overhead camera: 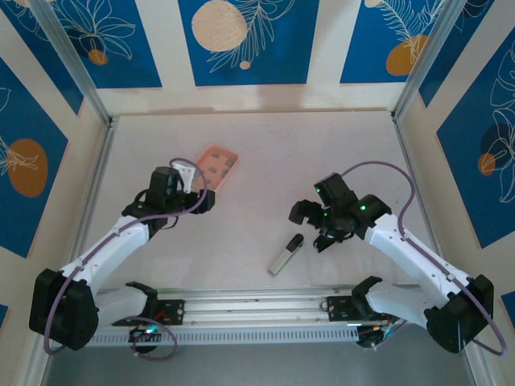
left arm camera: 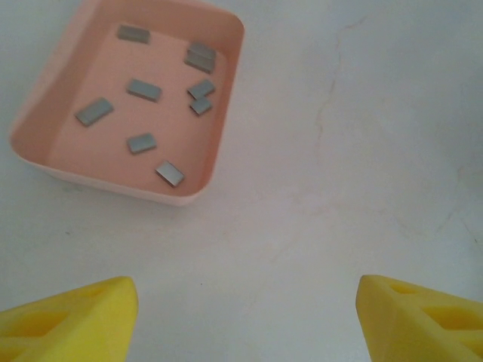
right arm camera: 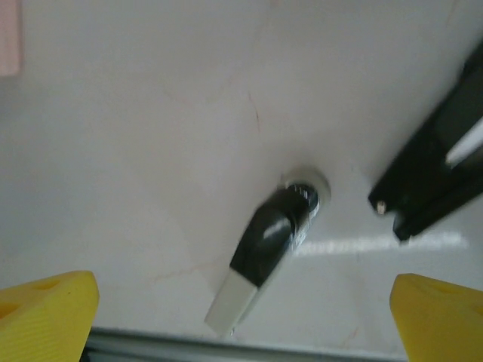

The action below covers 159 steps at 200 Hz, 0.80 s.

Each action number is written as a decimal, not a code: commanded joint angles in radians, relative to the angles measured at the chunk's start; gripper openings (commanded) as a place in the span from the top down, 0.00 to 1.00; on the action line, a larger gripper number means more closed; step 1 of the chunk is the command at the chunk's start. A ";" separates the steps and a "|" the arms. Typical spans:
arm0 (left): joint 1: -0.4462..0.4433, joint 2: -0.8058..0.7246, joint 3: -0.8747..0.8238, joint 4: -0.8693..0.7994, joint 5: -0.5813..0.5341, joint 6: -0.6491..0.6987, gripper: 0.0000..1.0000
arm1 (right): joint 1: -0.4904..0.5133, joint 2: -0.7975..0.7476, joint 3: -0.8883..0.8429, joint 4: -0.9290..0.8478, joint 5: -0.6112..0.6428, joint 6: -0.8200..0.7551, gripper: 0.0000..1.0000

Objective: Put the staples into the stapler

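Several small grey staples (left arm camera: 143, 90) lie loose in the salmon-pink tray (left arm camera: 113, 181), which sits at the back left of the table (overhead camera: 216, 167). My left gripper (left arm camera: 247, 324) hovers just short of the tray's near edge (overhead camera: 193, 189), open, with bare table between its yellow fingertips (left arm camera: 90, 317). The stapler (overhead camera: 286, 254) lies flat near the table's front edge, closed, its black arm on a white bar (right arm camera: 268, 249). My right gripper (overhead camera: 312, 227) hangs above it, open wide, with the stapler's white end between and below its fingertips (right arm camera: 245, 302), apart from them.
The metal rail (overhead camera: 257, 310) runs along the near edge just beyond the stapler's white end. A black bracket (right arm camera: 438, 166) juts in at the right of the right wrist view. A corner of the pink tray (right arm camera: 7, 38) shows at its top left.
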 commanded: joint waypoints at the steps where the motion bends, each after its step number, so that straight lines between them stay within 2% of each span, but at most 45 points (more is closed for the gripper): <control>1: -0.025 0.010 -0.025 0.010 -0.009 -0.040 0.24 | 0.072 0.051 -0.001 -0.119 0.032 0.192 0.01; 34: -0.032 0.007 -0.043 0.012 -0.007 -0.039 0.24 | 0.153 0.181 0.054 -0.196 0.059 0.280 0.00; 52: -0.034 0.000 -0.065 0.027 -0.009 -0.044 0.23 | 0.165 0.249 0.068 -0.196 0.033 0.296 0.04; 159: -0.033 -0.002 -0.143 0.070 0.001 -0.069 0.22 | 0.118 0.589 0.235 -0.133 -0.021 0.214 0.32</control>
